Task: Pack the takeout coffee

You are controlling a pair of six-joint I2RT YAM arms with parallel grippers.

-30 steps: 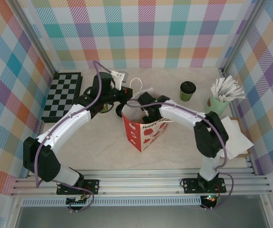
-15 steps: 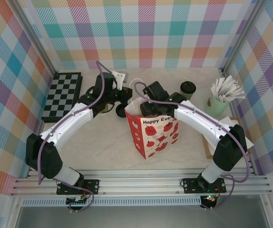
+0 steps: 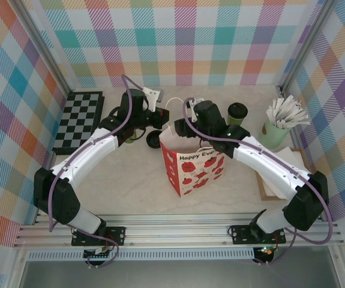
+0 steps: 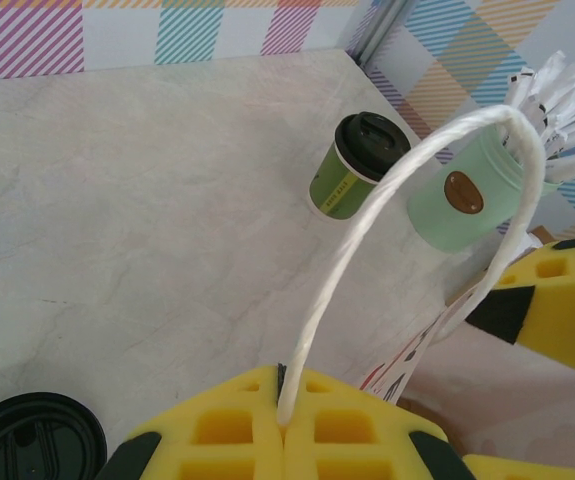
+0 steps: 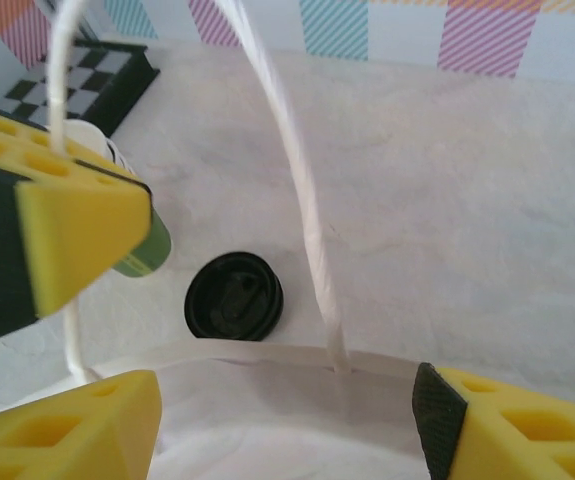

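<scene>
Pinching the white cord handle (image 4: 387,200) of the red-and-white paper bag (image 3: 193,168), the left claw (image 4: 285,425) is closed tight on it. The right claw (image 5: 287,420) stands wide apart over the bag's far rim, clamping nothing. The takeout coffee (image 3: 237,114) sits upright on the desk (image 3: 130,180) behind the bag to the right, lid on, apart from both claws and near a mint cup of white sticks (image 3: 274,133). A loose black lid (image 5: 234,296) lies just behind the bag; a chessboard (image 3: 79,120) lies far left
</scene>
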